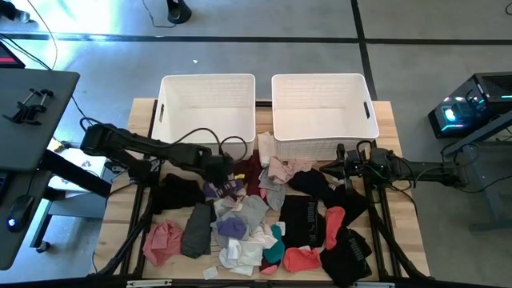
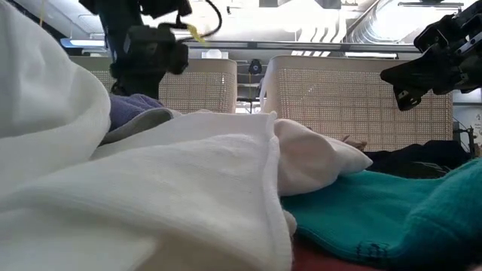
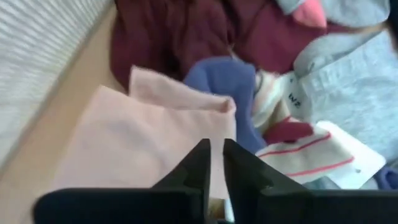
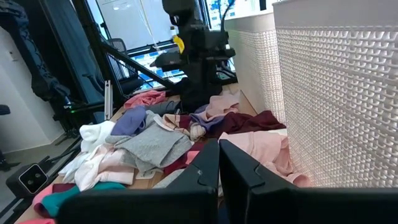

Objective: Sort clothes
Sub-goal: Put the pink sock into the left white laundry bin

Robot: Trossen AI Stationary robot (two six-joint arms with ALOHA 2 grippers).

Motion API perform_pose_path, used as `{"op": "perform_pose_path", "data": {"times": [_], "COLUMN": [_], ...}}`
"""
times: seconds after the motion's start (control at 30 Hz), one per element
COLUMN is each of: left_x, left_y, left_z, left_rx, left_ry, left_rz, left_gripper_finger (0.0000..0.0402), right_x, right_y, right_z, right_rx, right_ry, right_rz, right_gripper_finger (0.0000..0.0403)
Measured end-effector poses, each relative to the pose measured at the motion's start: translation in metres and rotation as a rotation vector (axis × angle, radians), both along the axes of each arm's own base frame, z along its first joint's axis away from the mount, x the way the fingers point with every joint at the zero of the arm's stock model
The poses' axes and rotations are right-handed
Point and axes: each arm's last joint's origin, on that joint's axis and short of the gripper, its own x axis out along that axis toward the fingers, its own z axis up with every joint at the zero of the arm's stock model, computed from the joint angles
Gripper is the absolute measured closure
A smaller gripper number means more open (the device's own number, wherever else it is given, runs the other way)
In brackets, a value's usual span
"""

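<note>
The clothes (image 1: 256, 216) lie in a loose pile on the table in front of two white baskets. My left gripper (image 1: 228, 174) is over the pile's far left part, near the left basket (image 1: 208, 84). Its fingers are shut (image 3: 216, 149) just over a pale pink garment (image 3: 137, 137) that lies beside a maroon one (image 3: 186, 31) and a blue one (image 3: 224, 81). My right gripper (image 1: 342, 162) is shut and empty (image 4: 219, 149). It hangs in the air (image 2: 407, 86) in front of the right basket (image 1: 320, 80), above a black garment (image 4: 261, 146). My left gripper comes slanting down at the pale pink garment's near part (image 3: 186, 143). Its own fingers hide the place, and I cannot tell whether it touches the cloth. The garment lies flat on the table with one folded edge (image 3: 180, 93).
Black garments (image 1: 320, 216) fill the table's right near part. White (image 2: 151, 188) and teal (image 2: 392, 218) garments lie at the near edge. A desk with gear (image 1: 32, 104) stands to the left of the table, and a lit device (image 1: 456, 112) stands to the right.
</note>
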Motion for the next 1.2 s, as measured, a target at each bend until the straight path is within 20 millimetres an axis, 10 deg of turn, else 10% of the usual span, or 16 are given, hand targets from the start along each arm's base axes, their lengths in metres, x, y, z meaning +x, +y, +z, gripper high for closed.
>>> {"op": "perform_pose_path", "data": {"times": [0.33, 0.8, 1.0, 1.2], "left_x": [-0.004, 0.000, 0.011, 0.014], "left_y": [0.000, 0.001, -0.008, 0.000], "left_z": [-0.035, -0.037, 0.009, 0.107], "left_rx": [-0.103, -0.051, -0.084, 0.123], "left_ry": [-0.133, -0.212, -0.286, -0.524], "left_rz": [0.104, 0.073, -0.003, 0.041], "left_gripper_finger": [0.0258, 0.0398, 0.0401, 0.0401], "right_x": [0.000, 0.000, 0.000, 0.000], "right_y": [0.000, 0.000, 0.000, 0.000], "right_z": [0.000, 0.000, 0.000, 0.000], "right_rx": [0.000, 0.000, 0.000, 0.000], "right_ry": [0.001, 0.001, 0.001, 0.001], "right_rz": [0.000, 0.000, 0.000, 0.000], "right_gripper_finger": [0.0402, 0.0402, 0.0402, 0.0402]}}
